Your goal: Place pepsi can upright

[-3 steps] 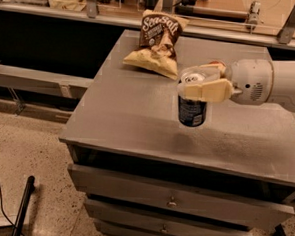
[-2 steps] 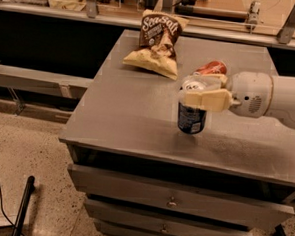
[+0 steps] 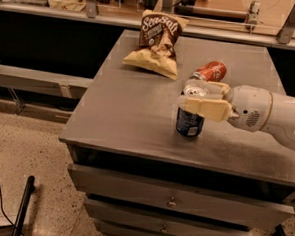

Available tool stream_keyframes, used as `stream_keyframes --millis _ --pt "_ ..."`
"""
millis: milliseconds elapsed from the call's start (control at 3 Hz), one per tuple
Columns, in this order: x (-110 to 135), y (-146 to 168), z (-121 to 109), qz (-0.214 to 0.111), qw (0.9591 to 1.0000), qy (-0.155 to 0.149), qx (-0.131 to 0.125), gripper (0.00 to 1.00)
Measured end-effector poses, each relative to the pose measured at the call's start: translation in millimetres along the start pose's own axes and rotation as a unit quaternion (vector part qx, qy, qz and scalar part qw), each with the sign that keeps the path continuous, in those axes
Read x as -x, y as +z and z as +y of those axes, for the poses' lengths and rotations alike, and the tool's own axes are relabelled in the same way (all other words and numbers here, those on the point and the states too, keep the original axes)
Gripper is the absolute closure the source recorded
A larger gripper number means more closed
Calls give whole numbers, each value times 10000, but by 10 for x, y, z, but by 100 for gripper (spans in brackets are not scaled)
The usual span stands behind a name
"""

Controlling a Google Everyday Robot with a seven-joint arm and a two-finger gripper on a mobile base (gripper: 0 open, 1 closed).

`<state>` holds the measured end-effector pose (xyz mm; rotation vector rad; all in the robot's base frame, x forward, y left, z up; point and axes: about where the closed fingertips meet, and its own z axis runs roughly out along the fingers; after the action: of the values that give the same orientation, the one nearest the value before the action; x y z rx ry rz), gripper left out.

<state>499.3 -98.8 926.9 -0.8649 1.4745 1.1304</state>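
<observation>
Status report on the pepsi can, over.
Claw opening around pepsi can, upper half. Can upright, standing on table. Orange-red can lying just behind; chip bag farther back.

The arm [image 3: 268, 116] is extended in from the table's [image 3: 122, 123] right edge, with the gripper [image 3: 190, 94] opening around the pepsi can [image 3: 189, 124].

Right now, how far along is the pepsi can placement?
Done: the pepsi can stands upright, its base seemingly down on the grey table. In hand: the gripper is opening around the can's top, reaching in from the right. Left: finish opening and back away without tipping it; the orange-red can lies on its side close behind.
</observation>
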Motion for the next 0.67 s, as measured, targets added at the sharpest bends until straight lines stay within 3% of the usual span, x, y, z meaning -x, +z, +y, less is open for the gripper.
stream_keyframes --millis 333,667 --pt "1 -43 0 -140 9998 -93 -75 0" --pt "26 -146 -13 -86 9994 -256 -196 0"
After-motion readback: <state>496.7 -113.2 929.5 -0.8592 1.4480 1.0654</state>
